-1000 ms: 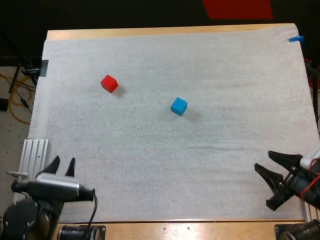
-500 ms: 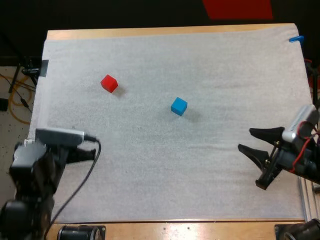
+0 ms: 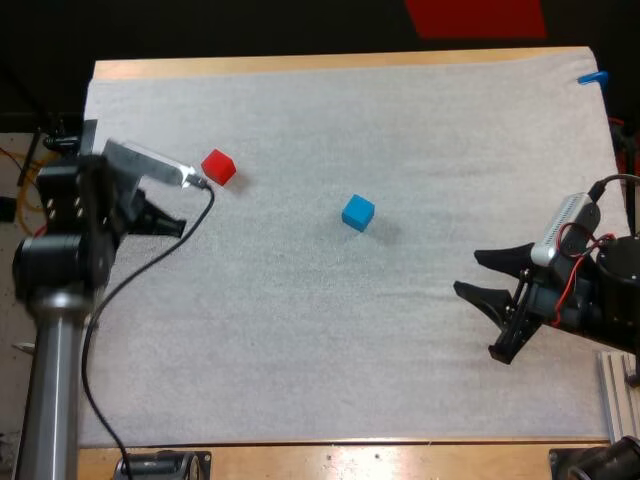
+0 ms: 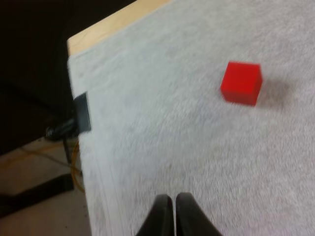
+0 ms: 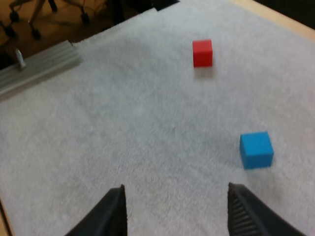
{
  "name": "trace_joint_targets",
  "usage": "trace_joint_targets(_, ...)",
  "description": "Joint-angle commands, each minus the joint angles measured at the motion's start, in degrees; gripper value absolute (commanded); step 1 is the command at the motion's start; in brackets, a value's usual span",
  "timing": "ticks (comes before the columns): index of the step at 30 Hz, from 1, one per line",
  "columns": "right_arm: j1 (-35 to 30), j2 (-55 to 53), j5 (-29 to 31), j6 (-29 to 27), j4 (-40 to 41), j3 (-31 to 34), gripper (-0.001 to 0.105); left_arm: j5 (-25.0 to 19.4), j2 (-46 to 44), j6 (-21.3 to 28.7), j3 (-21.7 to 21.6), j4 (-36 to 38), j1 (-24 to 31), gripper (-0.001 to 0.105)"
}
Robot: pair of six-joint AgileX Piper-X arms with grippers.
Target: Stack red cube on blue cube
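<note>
Left tool [image 4: 173, 198], pressed together, hovers just left of the red cube [image 3: 218, 167], presumably to grasp it. Right tool [image 3: 468, 273], spread, waits well right of the blue cube [image 3: 358, 212].

One red cube [image 3: 218, 167], one blue cube [image 3: 358, 212].

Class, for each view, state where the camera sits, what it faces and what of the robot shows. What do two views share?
High view: behind the arms, looking down over the mat; left gripper and right gripper show.
Left wrist view: on the left arm, facing the red cube; its shut gripper shows.
Right wrist view: on the right arm, facing the blue cube and red cube; its open gripper shows.
Shared: both wrist views see the red cube.
</note>
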Motion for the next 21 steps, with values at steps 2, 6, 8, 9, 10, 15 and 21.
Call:
trace_joint_targets(2, 0.1, -0.1, -0.4, -0.8, -1.9, -0.5, 0.045, -1.1, 5.7, 3.0, -3.5, -1.0, -1.3, 0.0)
trace_joint_targets(6, 0.1, -0.1, -0.4, -0.8, -1.8, -0.5, 0.045, -1.1, 12.6, 4.8, -8.0, -1.0, -2.2, 0.0)
trace_joint_targets(8, 0.1, -0.1, -0.4, -0.8, -1.8, -0.5, 0.045, -1.1, 16.9, 7.3, -11.0, -1.0, -2.4, 0.0)
trace_joint_targets(9, 0.1, -0.1, -0.4, -0.8, -1.8, -0.3, 0.045, -1.1, 17.7, 8.2, -11.5, -1.0, -2.5, 0.0)
trace_joint_targets(10, 0.1, -0.1, -0.4, -0.8, -1.8, -0.3, 0.045, -1.1, 19.7, 9.3, -12.9, -1.0, -2.9, 0.0)
trace_joint_targets(15, 0.1, 0.2, -0.4, -0.7, -1.8, -0.2, 0.045, -2.1, 27.0, 10.5, -17.9, -1.0, -4.8, 0.0)
trace_joint_targets(21, 0.1, 0.2, -0.4, 1.0, -1.8, -0.2, 0.045, -5.5, 36.8, 10.5, -24.0, -1.5, -6.7, 0.0)
